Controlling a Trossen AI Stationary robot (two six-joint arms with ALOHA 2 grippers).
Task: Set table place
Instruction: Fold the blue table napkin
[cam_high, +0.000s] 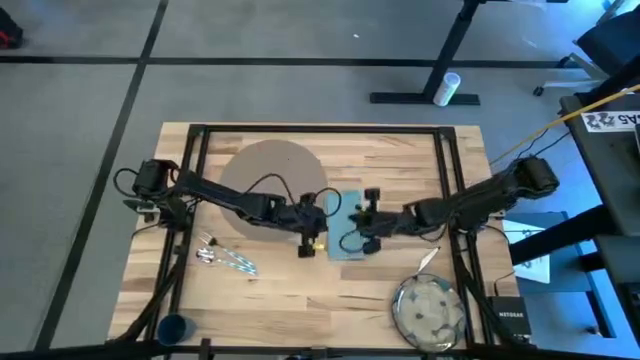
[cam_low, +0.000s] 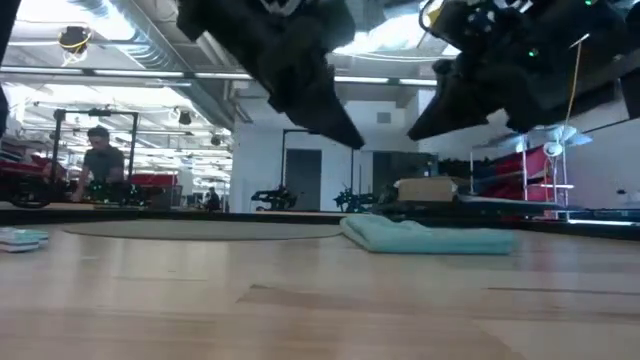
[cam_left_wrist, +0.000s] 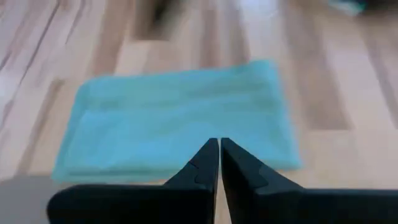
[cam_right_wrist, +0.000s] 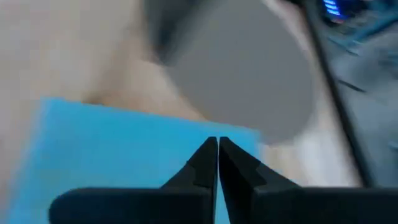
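Napkin at frame centre, likely soft and limp, best pinched at an edge; left gripper and right gripper pressed together, empty.

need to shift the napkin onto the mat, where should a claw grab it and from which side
Judging by how it lies, take the teal napkin at a free edge, coming straight down. It lies flat on the table, a low folded slab in the low view, so only an edge gives something to pinch. The edge toward the plate looks clearest; the placemat sits beside the other.
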